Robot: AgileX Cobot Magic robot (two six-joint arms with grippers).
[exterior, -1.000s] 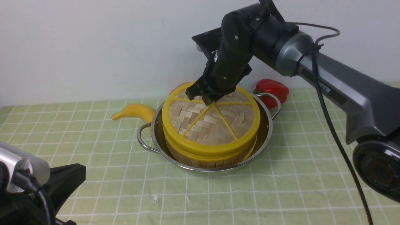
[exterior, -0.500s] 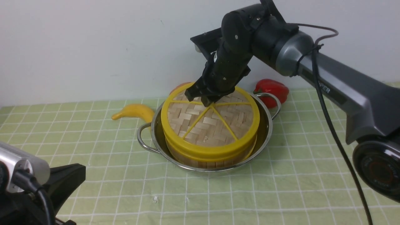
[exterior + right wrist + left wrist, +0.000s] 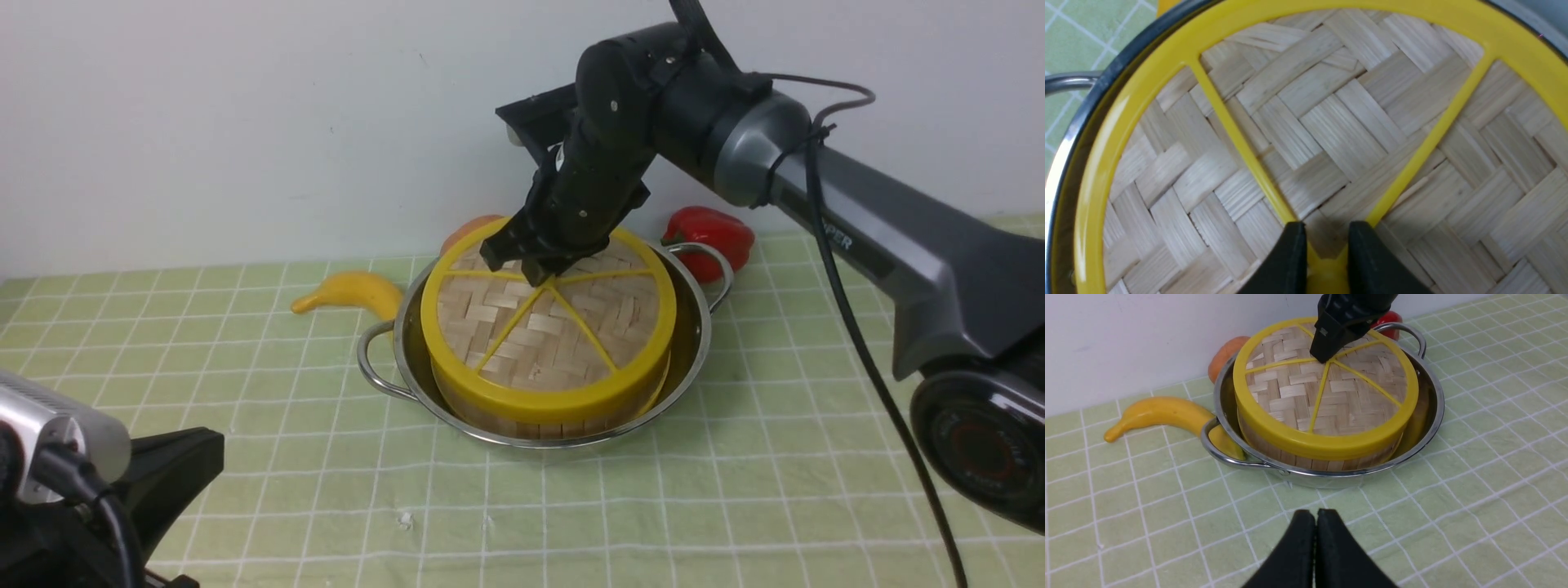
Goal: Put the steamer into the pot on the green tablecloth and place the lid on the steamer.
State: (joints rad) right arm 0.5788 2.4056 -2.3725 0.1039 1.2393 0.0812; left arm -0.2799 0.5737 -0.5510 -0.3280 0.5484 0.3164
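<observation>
The right gripper (image 3: 535, 263) reaches down at the upper centre of the front view, its two fingers clamped on the yellow hub of the lid (image 3: 563, 335). The lid sits on the steamer (image 3: 543, 425) and covers it. The steamer stands inside the pot (image 3: 692, 343) in the middle of the green tablecloth (image 3: 735, 490). A banana (image 3: 351, 291) lies just left of the pot, and a red pepper (image 3: 710, 235) sits behind its right handle. The left gripper (image 3: 1315, 526), at the lower left of the front view, hangs over the cloth with its fingers pressed together.
</observation>
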